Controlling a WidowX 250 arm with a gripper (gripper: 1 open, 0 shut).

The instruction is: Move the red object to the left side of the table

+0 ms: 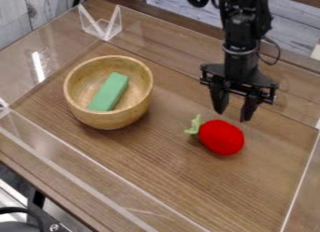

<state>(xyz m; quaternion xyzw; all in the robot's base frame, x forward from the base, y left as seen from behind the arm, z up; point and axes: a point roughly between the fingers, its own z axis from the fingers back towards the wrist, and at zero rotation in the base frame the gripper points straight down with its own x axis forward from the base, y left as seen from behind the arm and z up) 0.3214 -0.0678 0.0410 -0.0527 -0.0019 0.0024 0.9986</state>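
The gripper points straight down with its fingers spread apart, holding nothing. It hangs just above and behind the red object — it seems clear of it, though the angle makes that hard to judge. The red object lies on the table, right of the wooden bowl — a green block inside.

The black arm comes down from the far edge of the table and hangs upright near its right side. Its gripper points straight down, the two fingers spread apart, nothing between them, the tips just above the tabletop.
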